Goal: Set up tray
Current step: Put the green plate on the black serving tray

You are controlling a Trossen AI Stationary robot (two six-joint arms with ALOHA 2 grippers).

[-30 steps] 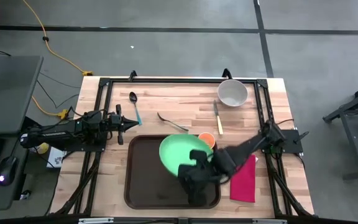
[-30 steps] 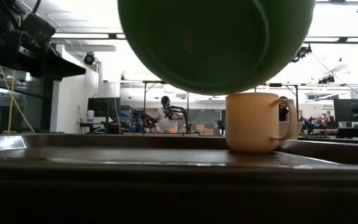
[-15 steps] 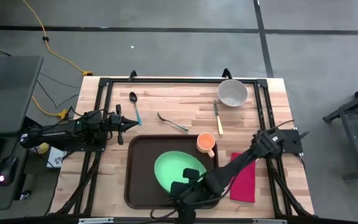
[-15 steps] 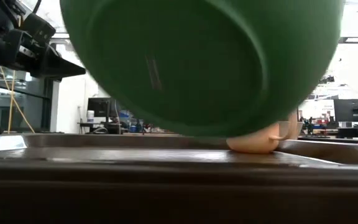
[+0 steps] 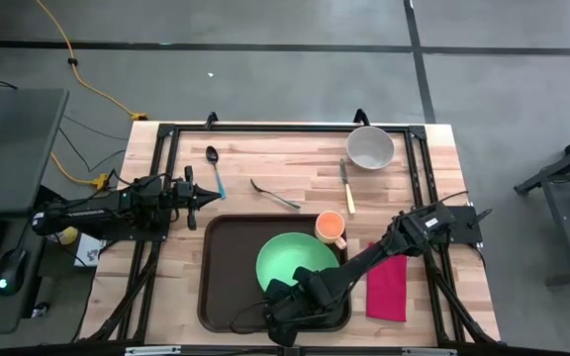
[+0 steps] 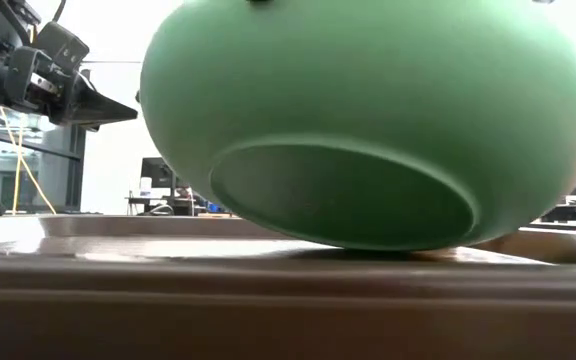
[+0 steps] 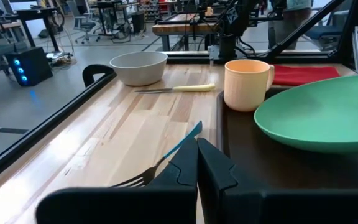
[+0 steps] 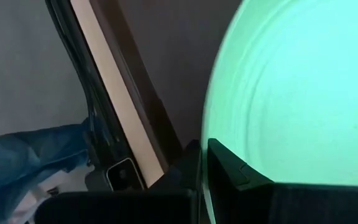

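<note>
The dark brown tray (image 5: 224, 269) lies at the table's near middle. My right gripper (image 5: 287, 294) reaches over the tray's near edge, shut on the green plate (image 5: 297, 260). In the low view the plate (image 6: 368, 120) hangs tilted just over the tray floor (image 6: 268, 262); whether its foot touches the floor, I cannot tell. An orange mug (image 5: 330, 227) stands at the tray's far right corner. My left gripper (image 5: 202, 196) waits shut at the table's left, beyond the tray's far left corner. My right gripper pinches the plate's rim (image 8: 219, 146) on its near side, one finger (image 8: 235, 171) on the plate's upper face and the other hidden under it. The fingers come from the table's near side, slanting down. The plate sits tilted in the hold, low over the tray.
A red napkin (image 5: 387, 287) lies right of the tray. Beyond the tray lie a fork (image 5: 275, 194), a blue-handled spoon (image 5: 214, 168), a knife (image 5: 345, 186) and a white bowl (image 5: 370, 146). A black frame (image 5: 285, 127) edges the table.
My right gripper has carried the plate from beside the mug toward the table's near edge and down, low over the tray floor. The plate has tipped so its underside faces the near edge more. The mug, earlier half covered from above, now shows whole.
</note>
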